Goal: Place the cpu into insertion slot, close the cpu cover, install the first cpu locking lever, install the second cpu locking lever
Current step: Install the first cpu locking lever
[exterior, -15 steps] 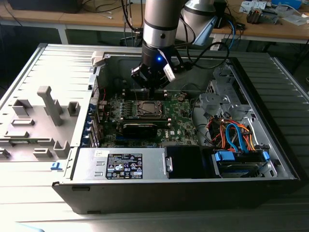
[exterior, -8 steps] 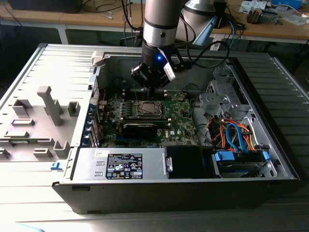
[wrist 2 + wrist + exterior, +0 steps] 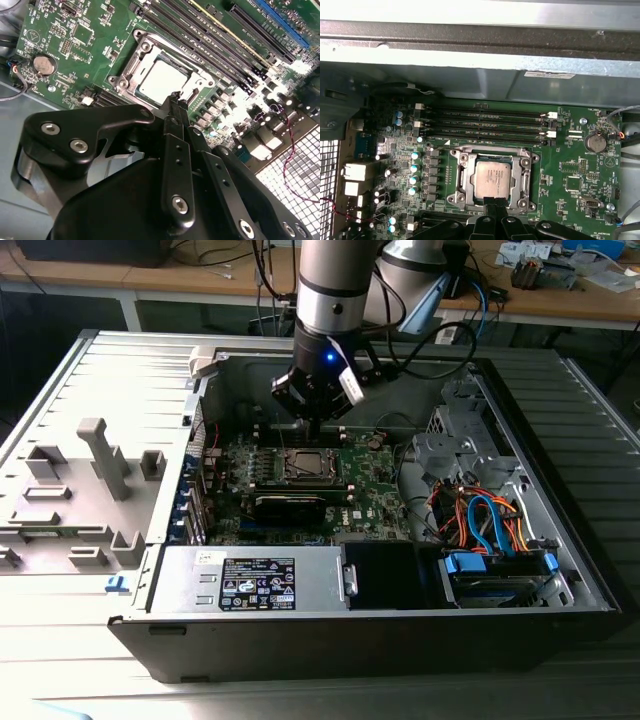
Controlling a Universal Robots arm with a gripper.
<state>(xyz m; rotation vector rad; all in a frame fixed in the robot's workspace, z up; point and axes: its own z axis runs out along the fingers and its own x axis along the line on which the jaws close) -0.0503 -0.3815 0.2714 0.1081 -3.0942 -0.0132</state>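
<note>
The cpu (image 3: 492, 178) lies seated in the insertion slot (image 3: 461, 176), framed by what appears to be the lowered cpu cover (image 3: 492, 151). The gripper (image 3: 176, 100), jaws together and empty (fingertips narrowed to a point, suited to pressing), hovers at the socket's edge.

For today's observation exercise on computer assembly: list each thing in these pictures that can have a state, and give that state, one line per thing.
cpu: seated in the socket, silvery face up.
insertion slot: filled by the chip.
cpu cover: down, framing the chip.
gripper: fingers shut, holding nothing, tips just beside the socket's edge.
computer case: side open, board exposed.
</note>
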